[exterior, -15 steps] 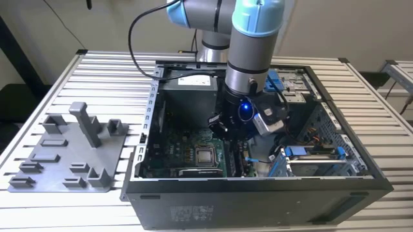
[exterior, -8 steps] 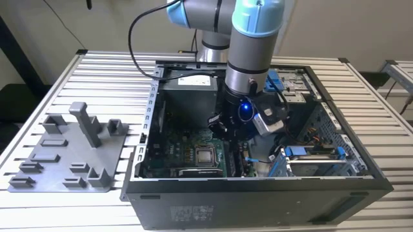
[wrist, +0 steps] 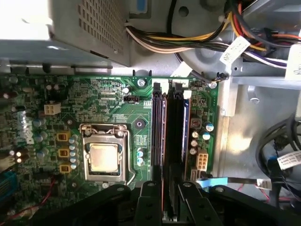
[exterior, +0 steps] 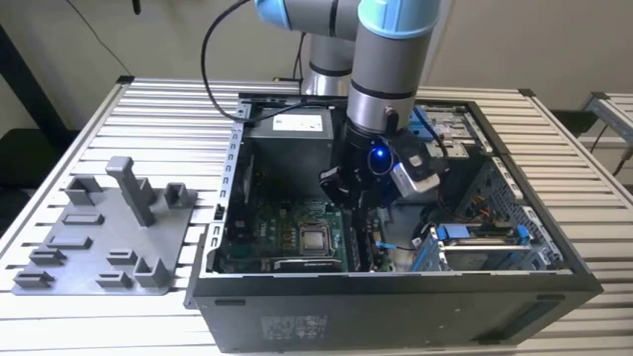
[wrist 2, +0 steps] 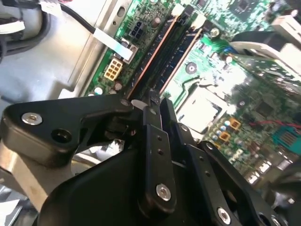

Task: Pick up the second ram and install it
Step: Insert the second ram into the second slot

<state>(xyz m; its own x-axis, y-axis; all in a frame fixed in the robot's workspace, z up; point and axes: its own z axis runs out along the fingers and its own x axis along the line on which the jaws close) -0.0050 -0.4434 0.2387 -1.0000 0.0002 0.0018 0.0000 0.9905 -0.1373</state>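
Black pincer (wrist: 170,207) fingers (wrist 2: 153,155) stand slightly open directly above the memory slots (wrist: 162,132) of the motherboard (wrist: 94,108), beside the processor socket (wrist: 103,157). Second ram (wrist: 174,141) sits upright in its slot under the fingertips, touching them, inside the computer case (exterior: 396,297) on the bench (exterior: 158,119).

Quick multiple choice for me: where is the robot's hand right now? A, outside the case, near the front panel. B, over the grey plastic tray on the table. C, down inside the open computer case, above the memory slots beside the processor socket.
C: in the exterior view the hand reaches into the open case, and in the first wrist view it sits over the memory slots beside the processor socket.
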